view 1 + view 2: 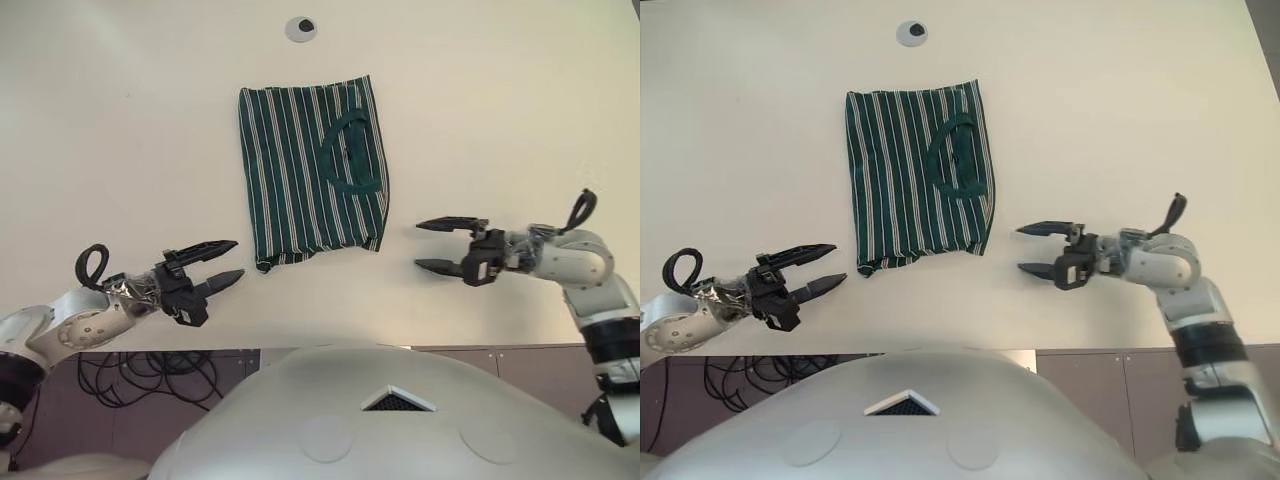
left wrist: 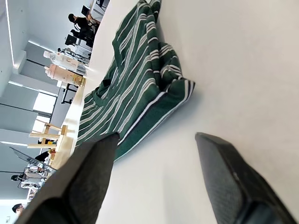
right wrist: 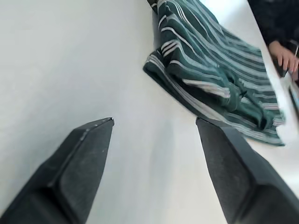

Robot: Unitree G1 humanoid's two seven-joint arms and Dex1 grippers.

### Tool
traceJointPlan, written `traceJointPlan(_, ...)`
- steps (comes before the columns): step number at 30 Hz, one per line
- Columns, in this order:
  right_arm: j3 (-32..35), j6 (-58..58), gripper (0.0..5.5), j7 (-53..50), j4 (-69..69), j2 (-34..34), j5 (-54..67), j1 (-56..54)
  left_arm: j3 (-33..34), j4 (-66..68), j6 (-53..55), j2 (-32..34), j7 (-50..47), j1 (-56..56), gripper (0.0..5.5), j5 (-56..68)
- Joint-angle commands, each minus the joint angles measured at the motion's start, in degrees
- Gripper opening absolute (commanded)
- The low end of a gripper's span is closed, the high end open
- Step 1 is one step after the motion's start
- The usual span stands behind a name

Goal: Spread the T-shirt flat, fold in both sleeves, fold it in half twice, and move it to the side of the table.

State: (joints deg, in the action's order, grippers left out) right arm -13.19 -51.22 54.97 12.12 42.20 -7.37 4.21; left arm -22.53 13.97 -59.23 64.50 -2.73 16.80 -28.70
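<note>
On the bench ahead of you the T-shirt lies folded into a rectangle; your left gripper sits near its near-left corner, fingers spread and empty; your right gripper hovers near its near-right corner, fingers likewise apart.

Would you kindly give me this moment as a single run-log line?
T-shirt: folded, on table | left gripper: open, empty, left of it | right gripper: open, empty, right of it
</note>
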Motion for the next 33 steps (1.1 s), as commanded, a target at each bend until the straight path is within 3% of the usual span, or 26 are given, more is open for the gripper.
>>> traceJointPlan(1, -4.2, -4.3, 3.25, -5.9, 5.9, -2.6, -13.7, -4.4, -4.6, 4.0, 4.3, -4.3, 7.5, -1.6, 3.00, -9.6)
traceJointPlan(7, -9.7, -3.0, 3.25, -14.6, 12.6, -6.0, -22.7, -10.6, -7.8, 6.0, 4.7, -8.2, 12.2, -6.6, 3.00, -11.4)
traceJointPlan(9, -11.3, -2.5, 3.25, -15.9, 13.6, -5.7, -24.4, -11.4, -8.9, 7.0, 4.8, -8.7, 13.9, -7.8, 2.69, -11.3)
traceJointPlan(14, -14.5, -2.8, 2.20, -17.3, 14.3, -4.8, -24.2, -12.3, -10.4, 7.4, 5.2, -9.5, 16.4, -7.9, 1.74, -9.8)
traceJointPlan(24, -16.9, -2.2, 0.26, -17.4, 13.6, -3.8, -20.8, -12.8, -10.5, 8.1, 4.7, -10.3, 18.1, -8.7, 1.59, -9.8)
traceJointPlan(31, -16.5, 2.6, 0.00, -10.8, 12.2, -4.9, -5.8, -11.9, -10.7, 7.8, 3.4, -10.6, 19.4, -9.2, 1.58, -8.1)
traceJointPlan(33, -16.3, 9.5, 0.00, -4.5, 7.9, -4.1, 5.4, -10.2, -11.6, 4.6, 5.1, -9.4, 24.8, -7.6, 1.48, 3.1)
